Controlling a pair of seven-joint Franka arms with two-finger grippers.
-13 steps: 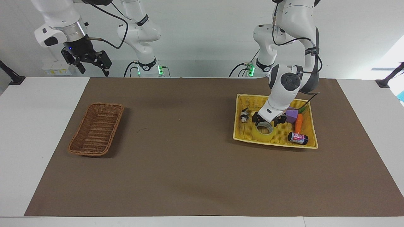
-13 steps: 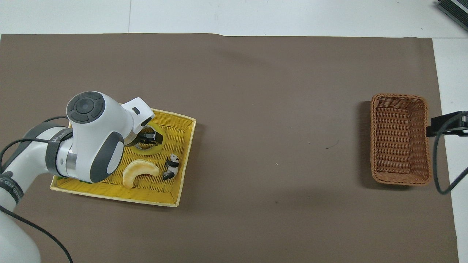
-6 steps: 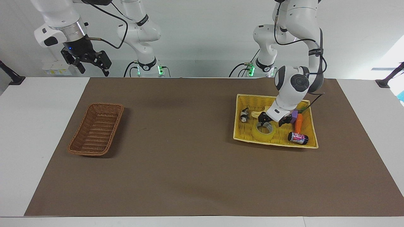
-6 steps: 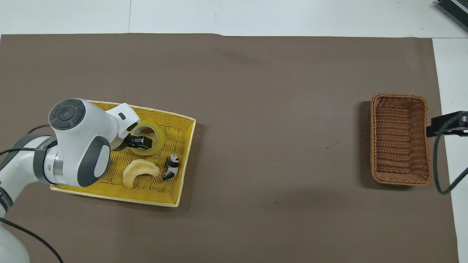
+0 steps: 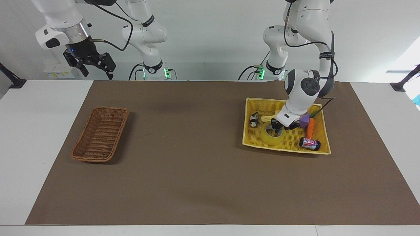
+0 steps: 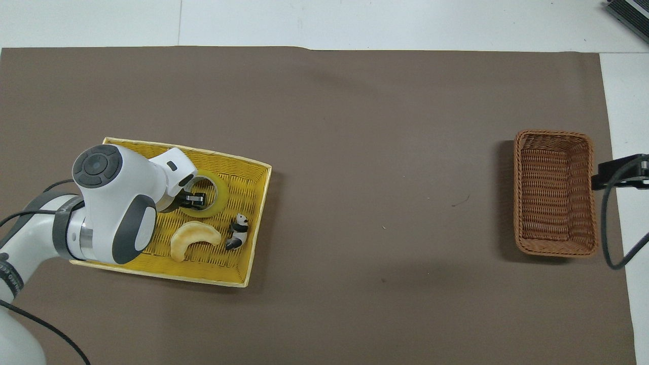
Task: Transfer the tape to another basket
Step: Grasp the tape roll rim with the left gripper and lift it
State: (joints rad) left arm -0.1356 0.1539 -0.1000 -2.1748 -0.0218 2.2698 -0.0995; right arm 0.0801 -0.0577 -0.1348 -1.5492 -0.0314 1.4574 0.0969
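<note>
The tape (image 5: 271,138) lies flat in the bright yellow basket (image 5: 285,149), also seen in the overhead view (image 6: 219,195). My left gripper (image 5: 283,128) is down at the tape, open, its fingers astride the part of the roll's wall nearer the left arm's end of the table; it shows in the overhead view (image 6: 194,202) too. The dark brown wicker basket (image 5: 100,134) stands empty toward the right arm's end of the table (image 6: 555,192). My right gripper (image 5: 89,65) waits open, raised over the table's edge near that basket.
In the yellow basket (image 6: 203,276) lie a pale banana (image 6: 195,238), a panda figure (image 6: 237,230), a purple block (image 5: 305,120), a carrot (image 5: 310,127) and a small can (image 5: 309,143). A brown mat covers the table.
My left gripper has shifted over the tape and come down onto it, with its fingers drawing closer together. The right arm has not moved.
</note>
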